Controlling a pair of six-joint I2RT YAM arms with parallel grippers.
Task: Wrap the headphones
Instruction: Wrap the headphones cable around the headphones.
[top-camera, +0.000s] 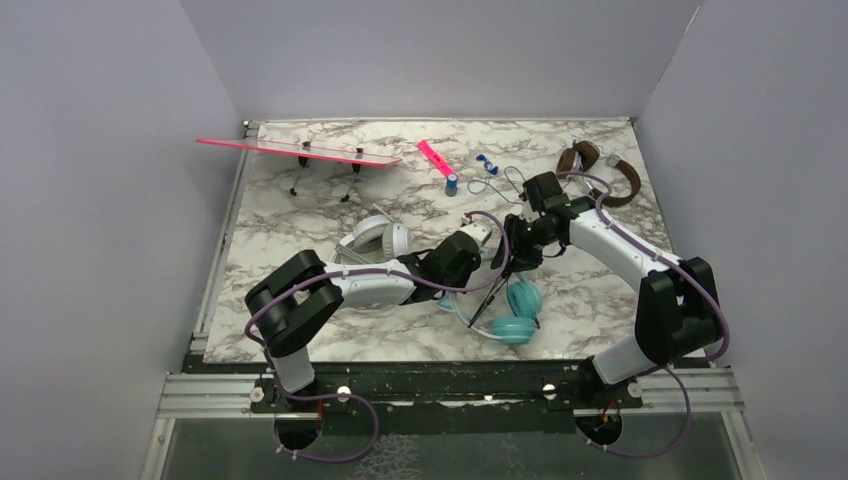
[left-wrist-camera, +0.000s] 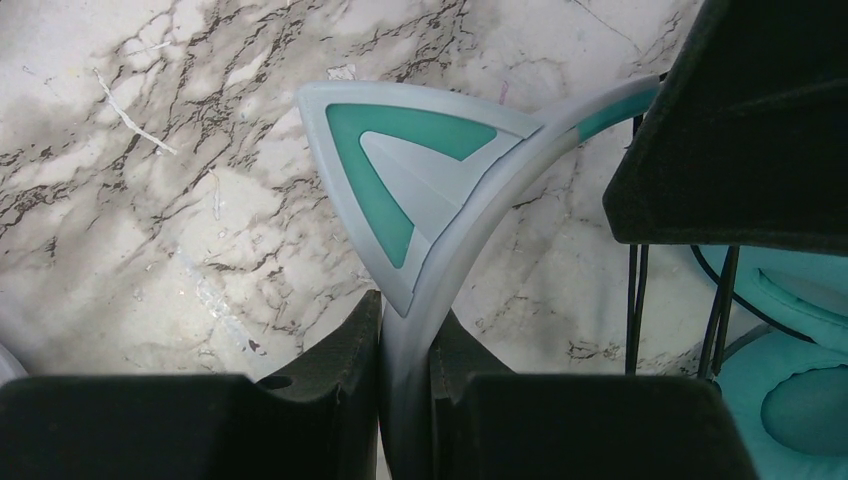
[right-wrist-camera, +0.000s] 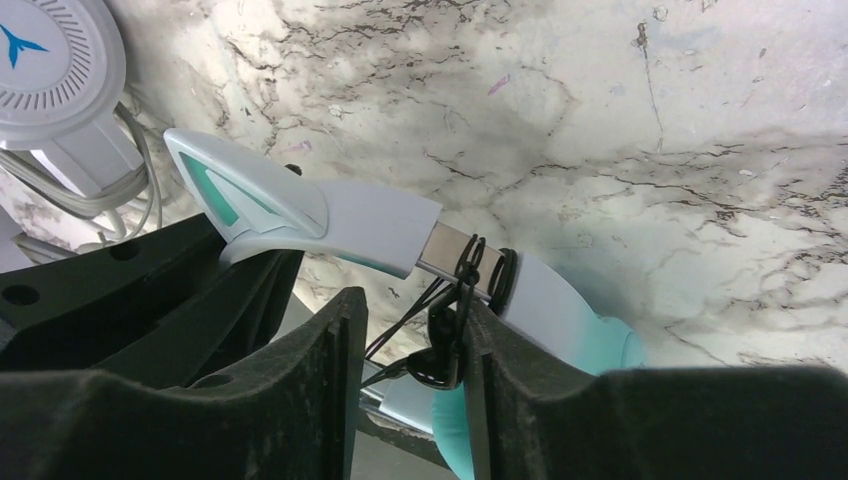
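Observation:
The teal cat-ear headphones (top-camera: 515, 312) lie at the table's front centre. My left gripper (left-wrist-camera: 405, 312) is shut on their grey headband just below a cat ear (left-wrist-camera: 400, 170). My right gripper (right-wrist-camera: 410, 310) is open around the black cord (right-wrist-camera: 470, 262), which is looped round the headband's metal slider; the cord's plug (right-wrist-camera: 440, 365) rests against the right-hand finger. In the top view both grippers, left (top-camera: 478, 240) and right (top-camera: 512, 255), meet over the headband. The white-grey headphones (top-camera: 380, 236) lie behind the left arm, a blue-logo cup (right-wrist-camera: 50, 60) showing. The brown headphones (top-camera: 600, 170) lie far right.
A pink board on a wire stand (top-camera: 300, 150) stands at the back left. A pink marker (top-camera: 435, 157), a small blue-capped item (top-camera: 452, 182) and a blue clip with thin wire (top-camera: 488, 163) lie at the back centre. Grey walls enclose the marble table (top-camera: 300, 240).

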